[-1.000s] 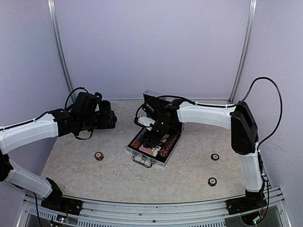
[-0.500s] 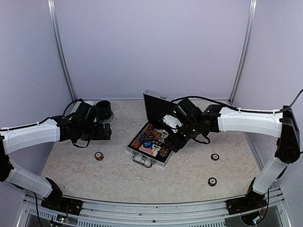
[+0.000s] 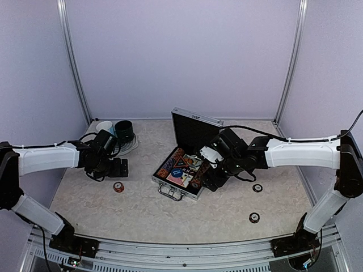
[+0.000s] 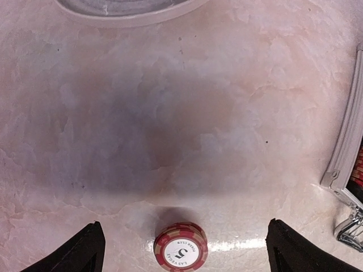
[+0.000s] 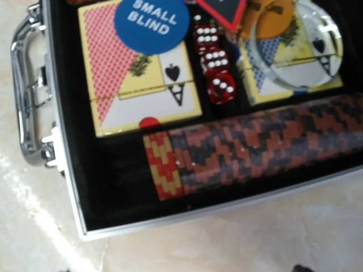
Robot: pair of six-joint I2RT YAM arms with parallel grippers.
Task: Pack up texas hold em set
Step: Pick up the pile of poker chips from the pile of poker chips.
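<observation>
Left arm: bent at the elbow at the left edge, white forearm run level toward the middle, wrist tipped down at the table.
Left claw (image 3: 117,168): held wide; both fingers (image 4: 85,252) well apart, nothing gripped.
Red chip marked 5 (image 4: 180,247): flat on the table under the left claw, between its fingers, touched by neither.
Plate (image 3: 133,145): beyond the left claw, on the far side; a dark-green mug (image 3: 124,131) and a light-blue mug (image 3: 105,127) are set on it.
Right arm: white forearm stretched nearly level from the right side, wrist dropped over the case.
Right claw (image 3: 212,177): hung above the case's right-hand part; its fingers are well apart.
Aluminium case (image 3: 193,130): lid raised, open under the right claw, handle on the near side.
Chip row (image 5: 255,153): striped, laid in the trough directly beneath the right claw.
Card decks: a red-backed deck (image 5: 136,85) and a blue-backed deck (image 5: 295,76), past the chip row.
Red dice (image 5: 215,65): lined up between the decks.
Small Blind button (image 5: 152,17): blue, laid on the red-backed deck.
Clear disc (image 5: 309,45): laid on the blue-backed deck.
Loose chips: one (image 3: 257,187) beside the right claw, one (image 3: 254,217) nearer the arm bases.
</observation>
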